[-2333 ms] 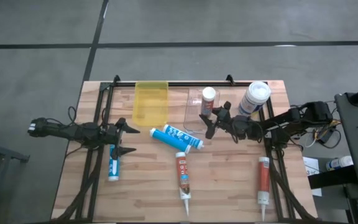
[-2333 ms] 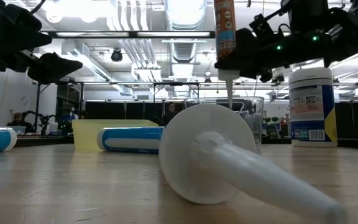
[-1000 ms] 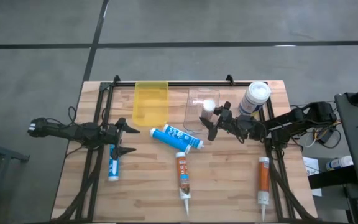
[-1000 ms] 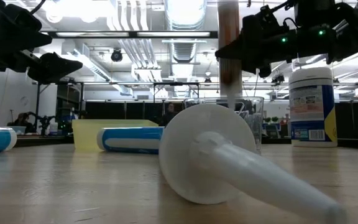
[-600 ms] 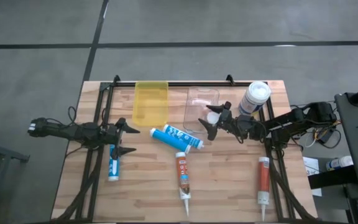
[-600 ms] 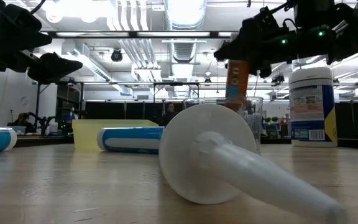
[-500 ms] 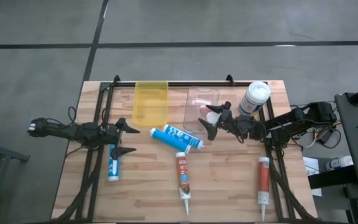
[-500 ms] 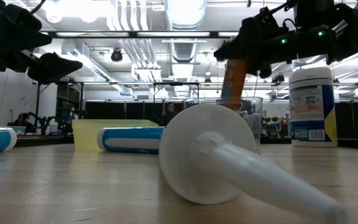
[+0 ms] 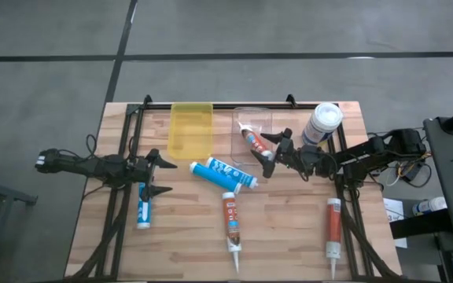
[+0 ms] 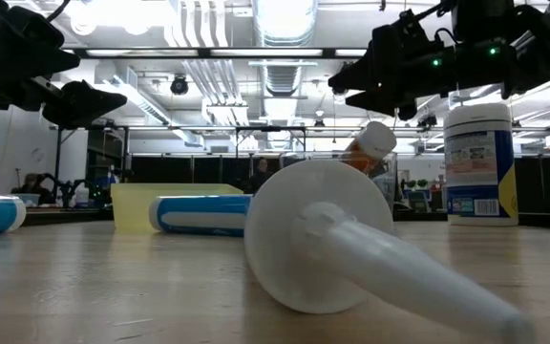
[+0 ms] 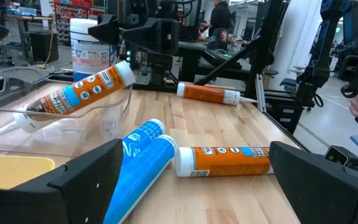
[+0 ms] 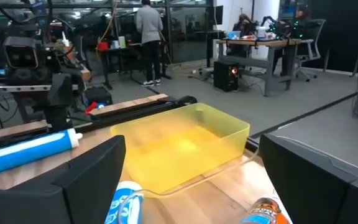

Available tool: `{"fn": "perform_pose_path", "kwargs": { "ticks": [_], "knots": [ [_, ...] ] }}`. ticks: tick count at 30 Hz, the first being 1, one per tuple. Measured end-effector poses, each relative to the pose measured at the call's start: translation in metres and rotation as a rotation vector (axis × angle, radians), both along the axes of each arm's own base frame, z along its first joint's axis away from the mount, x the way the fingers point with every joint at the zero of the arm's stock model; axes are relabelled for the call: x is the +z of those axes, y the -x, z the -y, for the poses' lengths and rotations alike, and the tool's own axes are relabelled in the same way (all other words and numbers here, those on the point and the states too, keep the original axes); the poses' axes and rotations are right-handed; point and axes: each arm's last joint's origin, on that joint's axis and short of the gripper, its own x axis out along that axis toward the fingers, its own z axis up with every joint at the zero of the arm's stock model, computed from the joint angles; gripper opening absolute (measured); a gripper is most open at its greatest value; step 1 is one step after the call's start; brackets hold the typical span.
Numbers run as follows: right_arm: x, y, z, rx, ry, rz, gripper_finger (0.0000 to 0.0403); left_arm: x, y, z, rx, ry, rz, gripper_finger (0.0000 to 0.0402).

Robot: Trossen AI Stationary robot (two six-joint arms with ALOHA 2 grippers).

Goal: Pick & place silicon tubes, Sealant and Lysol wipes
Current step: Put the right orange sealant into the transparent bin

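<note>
Now the right gripper (image 9: 270, 155) gapes wide, holding nothing (orange sealant tube (image 9: 251, 141) lies in the clear bin (image 9: 242, 118)).

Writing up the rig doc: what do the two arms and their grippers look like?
Both arms are dark, near-black, slim jointed links with black cables looped alongside. The left gripper and right gripper each end in two tapered, pointed black fingers; in the wrist views the fingers look like broad matte-black wedges. The low view shows small green indicator lights on the right arm's wrist. No markings are legible.
</note>
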Motion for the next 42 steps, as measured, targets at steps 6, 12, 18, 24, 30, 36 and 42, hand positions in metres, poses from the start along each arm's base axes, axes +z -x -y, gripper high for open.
{"fn": "perform_pose_path", "kwargs": {
  "ticks": [6,12,18,24,30,36,42],
  "knots": [
    [0.0,0.0,0.0,0.0,0.0,0.0,0.0363,0.0,0.0,0.0,0.0,0.0,0.0,0.0398],
    [0.0,0.0,0.0,0.0,0.0,0.0,0.0363,0.0,0.0,0.0,0.0,0.0,0.0,0.0398],
    [0.003,0.001,-0.001,0.012,0.004,0.011,0.0363,0.0,0.0,0.0,0.0,0.0,0.0,0.0398],
    [0.017,0.007,-0.008,0.076,0.024,0.051,0.0363,0.0,0.0,0.0,0.0,0.0,0.0,0.0398],
    [0.034,0.02,-0.019,0.129,0.026,0.084,0.0363,0.0,0.0,0.0,0.0,0.0,0.0,0.0398],
    [0.048,0.036,-0.031,0.189,-0.006,0.109,0.0363,0.0,0.0,0.0,0.0,0.0,0.0,0.0399],
    [0.048,0.046,-0.043,0.216,-0.154,0.097,0.0363,0.0,0.0,0.0,0.0,0.0,0.0,0.0398]
  ]
}}
